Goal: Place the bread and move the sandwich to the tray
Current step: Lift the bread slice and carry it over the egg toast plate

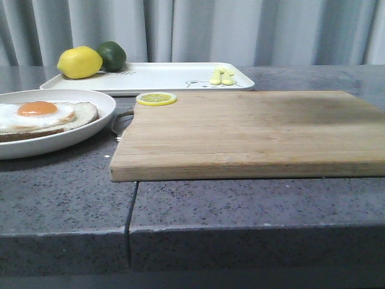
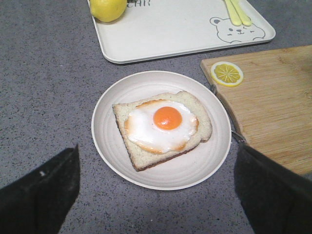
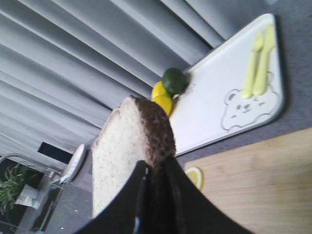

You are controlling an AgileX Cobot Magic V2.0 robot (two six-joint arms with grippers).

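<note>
So from the front, neither arm shows, just the speckled grey stone bench (image 1: 252, 205) with a pale bamboo cutting board (image 1: 252, 132) in the middle, a thin lemon slice (image 1: 156, 99) at its far left corner, and the round shallow white plate (image 1: 90, 120) at the bench's left edge holding the open sandwich (image 1: 42, 114), brown-crusted bread under a glossy fried egg. The flat white rectangular tray (image 1: 162, 77) sits along the far edge with a whole lemon (image 1: 79, 62) and a dark lime (image 1: 112, 55) on its left end. The left wrist cam looks straight down on the plate; the left gripper (image 2: 156, 195) is spread wide and empty, fingers either side. The right wrist cam is the fun one: the right gripper (image 3: 156, 195) pinches the square bread slice (image 3: 126, 151) by its dark crust, held on edge up in the air. I'd say level it flat before lowering, centre it over the yolk, and release gently, since that soft porous crumb will squash.
</note>
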